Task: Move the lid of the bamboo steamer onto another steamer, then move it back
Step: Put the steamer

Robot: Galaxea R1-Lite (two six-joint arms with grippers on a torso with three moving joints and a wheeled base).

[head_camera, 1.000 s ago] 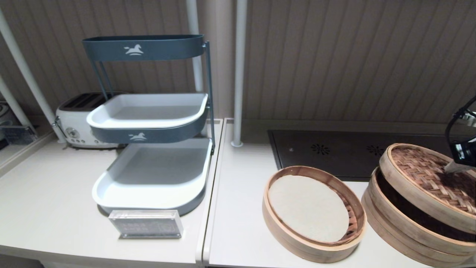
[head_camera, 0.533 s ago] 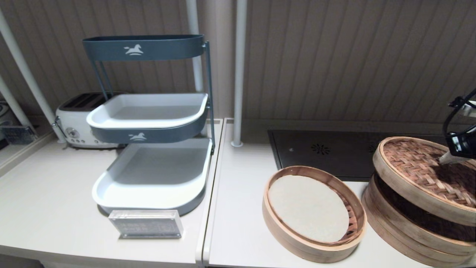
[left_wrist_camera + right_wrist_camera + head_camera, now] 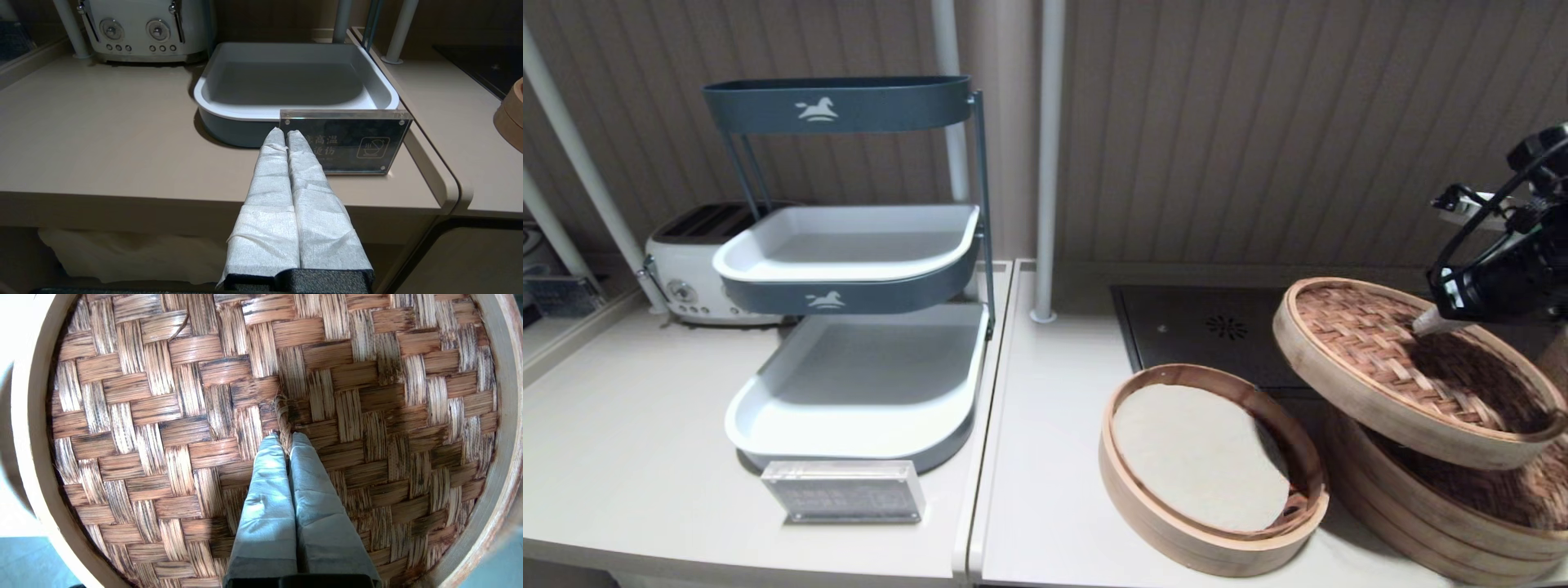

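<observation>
Bamboo steamer lid (image 3: 1413,371) — edge cut off — right claw (image 3: 286,437)-pinched

Ribbed beige wall panels (image 3: 1258,122) run behind a pale counter (image 3: 629,457), split by a seam near the middle. Two white poles (image 3: 1049,155) rise at the back. A dark three-tier rack (image 3: 849,269) with white trays stands left, a white toaster (image 3: 690,269) behind it, a clear sign (image 3: 843,491) in front. A black hob (image 3: 1217,331) (inset, flat) sits right. Light is dim and warm.
</observation>
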